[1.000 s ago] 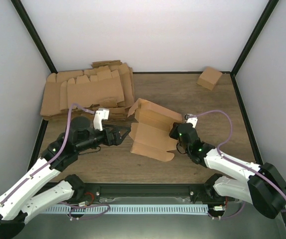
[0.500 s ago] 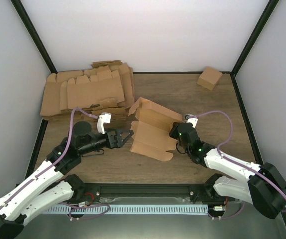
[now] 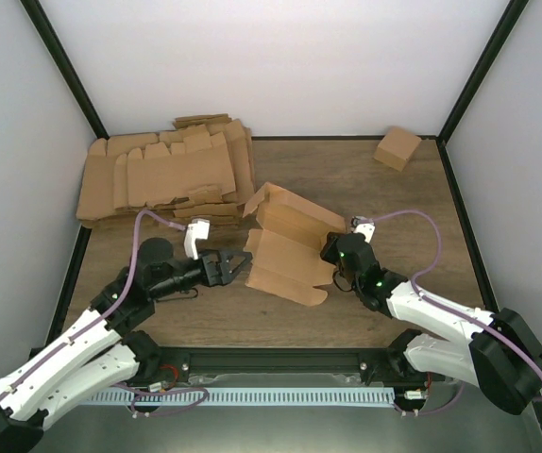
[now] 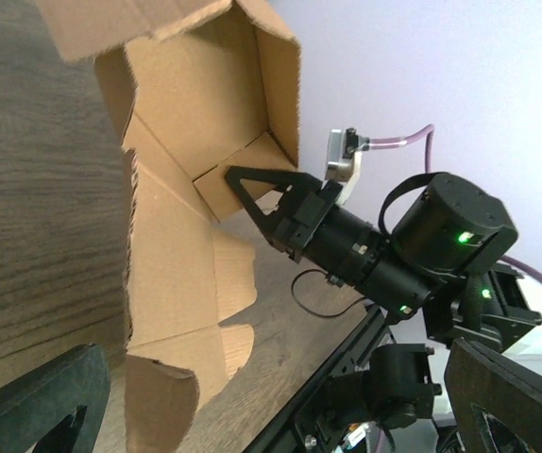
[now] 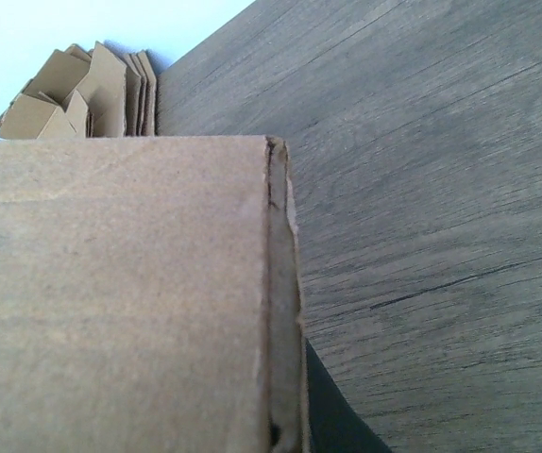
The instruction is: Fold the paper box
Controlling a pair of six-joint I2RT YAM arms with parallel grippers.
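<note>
The paper box [image 3: 288,247] is a brown cardboard blank, partly folded up, lying mid-table with its flaps spread. My right gripper [image 3: 331,253] is shut on the box's right edge. In the right wrist view the cardboard [image 5: 120,293] fills the left half, with one dark finger [image 5: 332,420] showing behind its edge. My left gripper [image 3: 238,262] is open just left of the box, not touching it. The left wrist view looks into the box's open side [image 4: 186,189] and shows the right arm's gripper [image 4: 252,184] pinching the far wall; my own wide-apart fingers [image 4: 35,406] frame the bottom.
A thick pile of cardboard blanks [image 3: 167,175] lies at the back left, also seen in the right wrist view [image 5: 92,90]. A small brown carton [image 3: 397,147] stands in the back right corner. White walls and black rails enclose the wooden table [image 3: 403,217].
My left arm has moved right, bringing its open gripper closer to the box's left side. The right gripper and the box have held still.
</note>
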